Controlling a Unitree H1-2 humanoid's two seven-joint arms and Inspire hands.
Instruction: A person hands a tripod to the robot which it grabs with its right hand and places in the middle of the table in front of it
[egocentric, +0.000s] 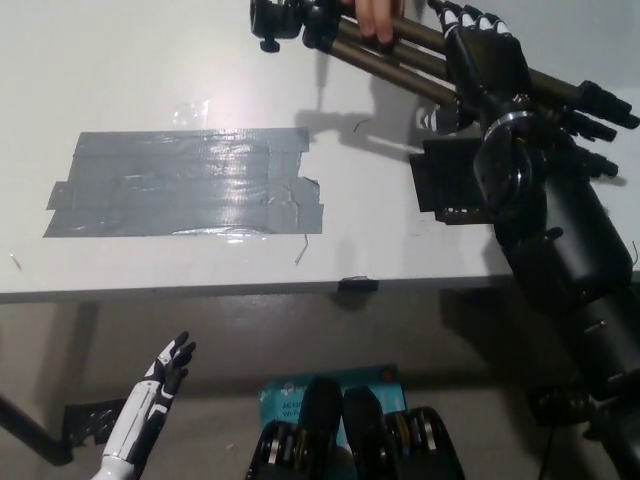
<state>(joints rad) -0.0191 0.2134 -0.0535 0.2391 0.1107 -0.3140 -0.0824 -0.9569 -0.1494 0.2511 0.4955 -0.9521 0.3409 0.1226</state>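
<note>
One folded tripod with bronze-coloured metal legs and a black head (392, 62) was in the air over the far right part of the white table (150, 270), lying roughly level and slanting down toward picture right. Its black head was at the top middle of the view, and its black rubber feet (604, 102) were over the table near the picture's right edge. A person's hand (376, 18) gripped the legs just beside the head, coming in from the top edge. The robot's black right hand (482, 58) lay across the legs further along, between the person's hand and the feet, with its back to the camera. It touched the legs, but the grip side was hidden, so it could not be told whether it had closed on them. Below that hand a black square patch of tape (448, 182) sat on the table near the right edge. A wide grey duct-tape patch (185, 185) covered the table's left-middle, well apart from the tripod. The white left hand (165, 378) rested low at lower left, below the table's near edge, fingers spread and holding nothing. A teal sheet (290, 395) lay on the floor below the table.
</note>
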